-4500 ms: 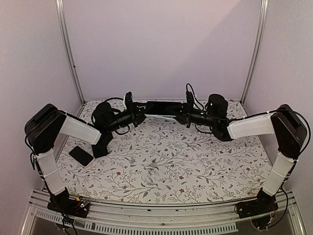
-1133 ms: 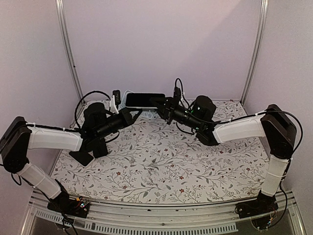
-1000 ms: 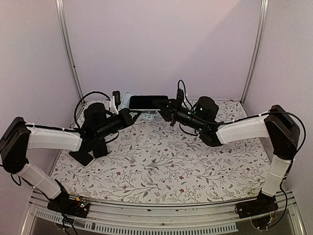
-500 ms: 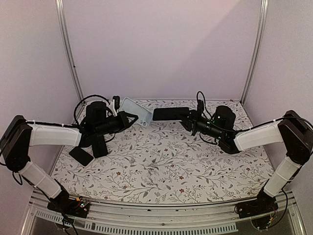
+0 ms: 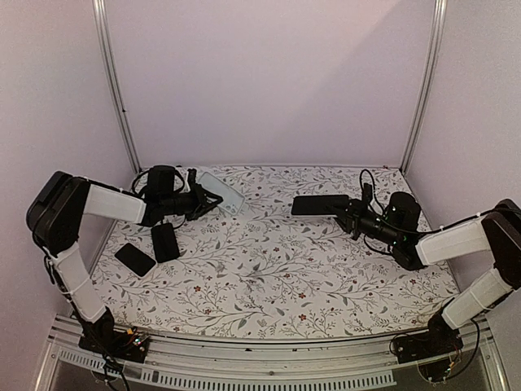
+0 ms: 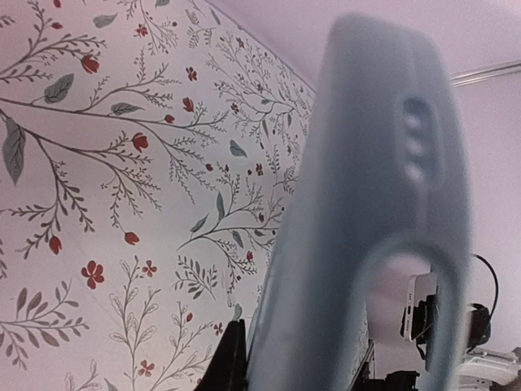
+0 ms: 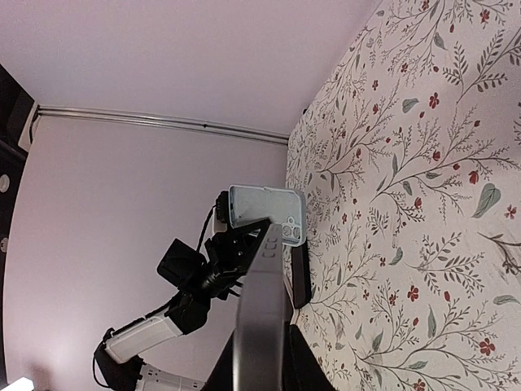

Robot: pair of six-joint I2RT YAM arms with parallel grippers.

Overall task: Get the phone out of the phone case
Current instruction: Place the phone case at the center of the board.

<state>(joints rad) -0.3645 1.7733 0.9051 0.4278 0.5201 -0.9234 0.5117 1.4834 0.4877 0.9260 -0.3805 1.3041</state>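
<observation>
Now pulled apart: left pincer (image 5: 203,200) clamps the case (image 5: 224,194), right pincer (image 5: 345,212) the phone (image 5: 317,204).

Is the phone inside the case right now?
No, the top view shows the phone in the right fingers, well apart from the pale case in the left fingers.

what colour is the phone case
The phone case is pale blue-grey, best seen in the left wrist view.
</observation>
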